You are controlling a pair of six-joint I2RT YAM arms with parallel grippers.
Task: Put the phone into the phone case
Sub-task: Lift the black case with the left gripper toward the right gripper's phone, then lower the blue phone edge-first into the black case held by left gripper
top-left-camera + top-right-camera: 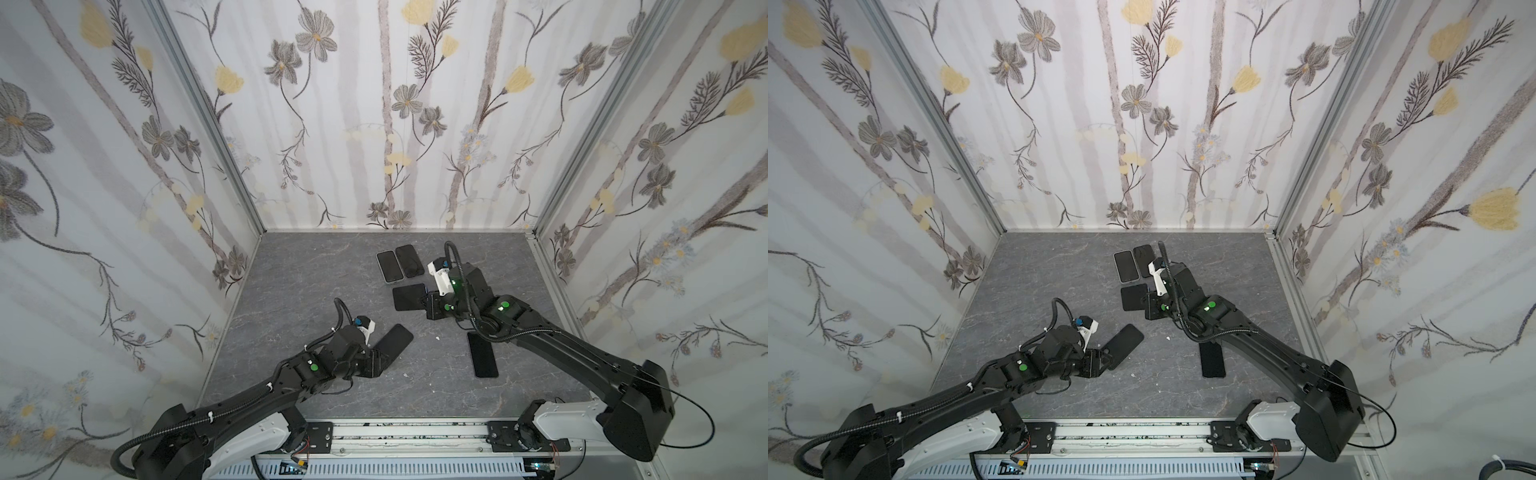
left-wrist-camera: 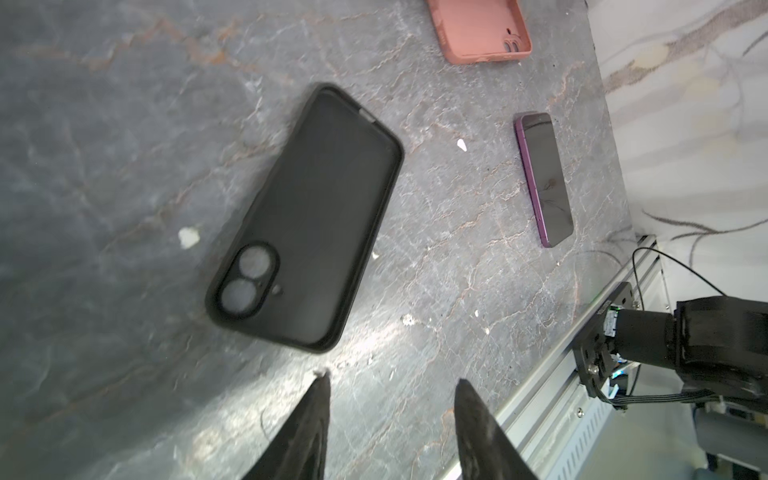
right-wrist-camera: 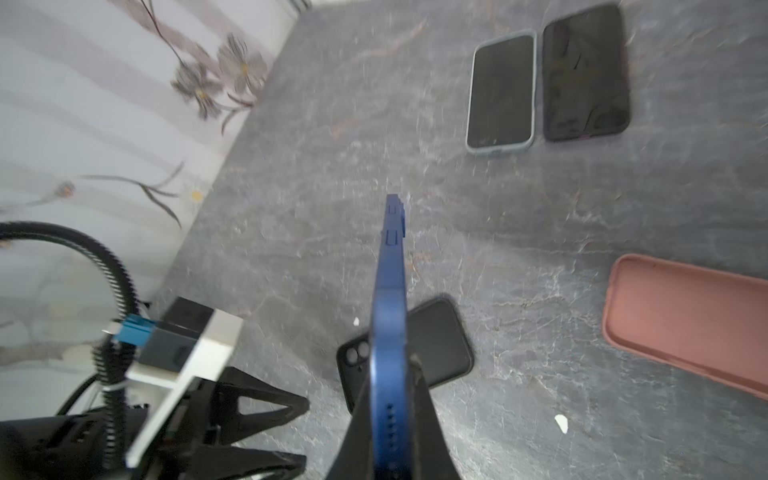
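Note:
In the right wrist view, a blue phone (image 3: 390, 282) is seen edge-on with my right gripper (image 3: 390, 365) shut on its lower end. In a top view that phone (image 1: 409, 297) hangs dark above the table's middle. The empty black phone case (image 2: 307, 220) lies open side up on the grey table (image 2: 104, 124), its camera cutouts toward my left gripper (image 2: 391, 380). That gripper is open, with nothing between its fingers, a short way off the case's near end. In both top views the case (image 1: 392, 340) (image 1: 1123, 340) sits just past the left gripper (image 1: 380, 361).
A pink case (image 2: 482, 29) lies beyond the black one. A purple phone (image 2: 544, 178) rests face up near the right arm (image 1: 540, 345). Two cased phones (image 1: 390, 266) (image 1: 409, 259) lie side by side at the back. Papered walls enclose three sides, with an aluminium rail (image 1: 415, 436) in front.

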